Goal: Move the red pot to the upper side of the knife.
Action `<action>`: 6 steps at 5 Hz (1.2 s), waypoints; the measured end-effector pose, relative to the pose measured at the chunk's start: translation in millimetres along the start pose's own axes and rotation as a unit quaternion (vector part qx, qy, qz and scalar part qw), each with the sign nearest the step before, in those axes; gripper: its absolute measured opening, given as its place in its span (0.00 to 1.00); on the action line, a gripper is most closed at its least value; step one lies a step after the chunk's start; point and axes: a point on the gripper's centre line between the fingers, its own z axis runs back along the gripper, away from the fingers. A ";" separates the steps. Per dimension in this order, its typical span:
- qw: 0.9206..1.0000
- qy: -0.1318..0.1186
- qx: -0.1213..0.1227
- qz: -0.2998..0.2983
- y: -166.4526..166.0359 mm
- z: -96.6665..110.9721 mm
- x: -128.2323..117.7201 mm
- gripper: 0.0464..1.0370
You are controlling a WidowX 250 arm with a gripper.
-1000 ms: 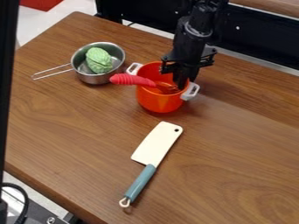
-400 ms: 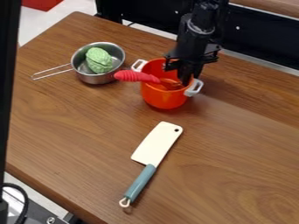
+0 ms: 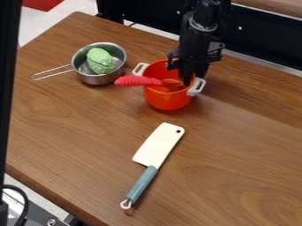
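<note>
Since the earlier frames, the pot has shifted a little toward the bench's far edge, away from the knife, and the hand has gone with it. The pot now sits beyond the end of the blade, between the knife and the far edge, apparently upright. The hand is down at the pot's rim beside the nearer grey handle; whether it is open or closed on the wall, one cannot tell.

The placing looks all but done, so the likeliest trouble is in the letting go. If the hand lifts while still pinching or catching on the rim or that handle, the pot could tip or be dragged out of place. The red utensil leans out over the opposite rim toward the pan; a jolt could swing it or drop it out. Any slide toward the far corner might knock it against the pan, where the green cabbage lies, and shove both.
</note>
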 end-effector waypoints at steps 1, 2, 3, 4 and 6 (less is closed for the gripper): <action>1.000 0.002 0.001 -0.006 1.5 -0.6 0.9 0.67; 1.000 0.009 0.002 -0.009 2.9 -0.5 0.7 0.92; 1.000 0.025 0.002 -0.010 7.0 -1.6 0.6 0.96; 0.999 0.026 -0.029 -0.019 11.4 18.0 6.5 0.96; 0.996 0.024 -0.076 -0.033 26.1 48.9 16.9 0.96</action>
